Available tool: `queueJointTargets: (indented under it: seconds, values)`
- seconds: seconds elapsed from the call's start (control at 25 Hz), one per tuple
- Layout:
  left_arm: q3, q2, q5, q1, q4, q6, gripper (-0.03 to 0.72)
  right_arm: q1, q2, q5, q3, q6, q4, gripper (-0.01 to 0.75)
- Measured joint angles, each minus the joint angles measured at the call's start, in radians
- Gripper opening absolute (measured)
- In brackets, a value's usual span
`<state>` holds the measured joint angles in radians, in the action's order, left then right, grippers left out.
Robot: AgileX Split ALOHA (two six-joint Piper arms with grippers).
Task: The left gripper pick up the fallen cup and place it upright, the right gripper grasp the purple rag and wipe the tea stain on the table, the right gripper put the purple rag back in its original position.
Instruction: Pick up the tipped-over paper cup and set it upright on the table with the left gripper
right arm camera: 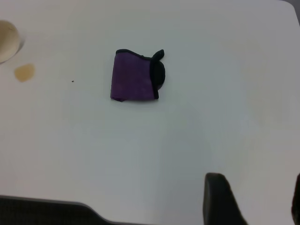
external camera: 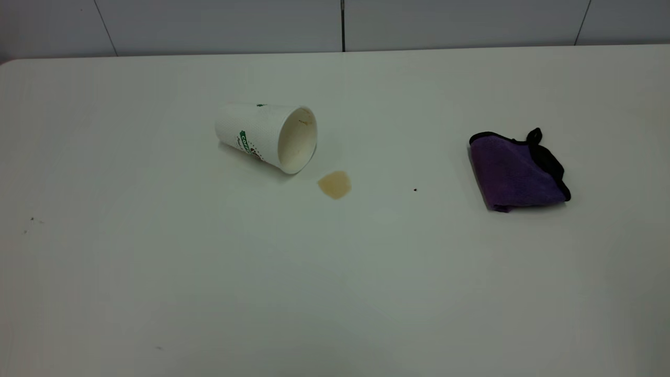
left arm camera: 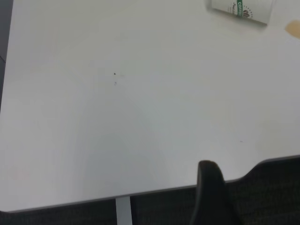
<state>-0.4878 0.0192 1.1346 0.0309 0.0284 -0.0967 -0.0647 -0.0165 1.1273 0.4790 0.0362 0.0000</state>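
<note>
The cup (external camera: 261, 135) lies on its side on the table (external camera: 335, 293), left of centre, with its mouth towards the tea stain (external camera: 334, 184) just beside it. The purple rag (external camera: 515, 173) lies folded at the right. Neither arm shows in the exterior view. The left gripper (left arm camera: 255, 190) hangs over the table's near edge, far from the cup (left arm camera: 241, 9); one finger (left arm camera: 211, 187) shows with nothing beside it. The right gripper (right arm camera: 257, 197) is open and empty above bare table, well short of the rag (right arm camera: 133, 83). The right wrist view also shows the stain (right arm camera: 24, 72).
A tiny black speck (external camera: 415, 189) lies between the stain and the rag. A tiled wall (external camera: 335, 23) runs behind the table's far edge. Dark floor (left arm camera: 272, 197) shows past the table's near edge under the left gripper.
</note>
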Motion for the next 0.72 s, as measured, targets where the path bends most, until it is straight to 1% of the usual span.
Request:
queueJointTargets:
  seconds: [0.6, 0.68, 0.72]
  values:
    - [0.000, -0.002, 0.000, 0.000, 0.000, 0.002, 0.487, 0.000, 0.000, 0.000, 0.000, 0.000, 0.000, 0.405]
    - [-0.005, -0.022, -0.014, 0.000, -0.009, 0.001, 0.487, 0.000, 0.000, 0.000, 0.000, 0.000, 0.000, 0.405]
    - [-0.010, -0.045, -0.039, 0.000, -0.019, 0.001, 0.487, 0.000, 0.000, 0.000, 0.000, 0.000, 0.000, 0.405]
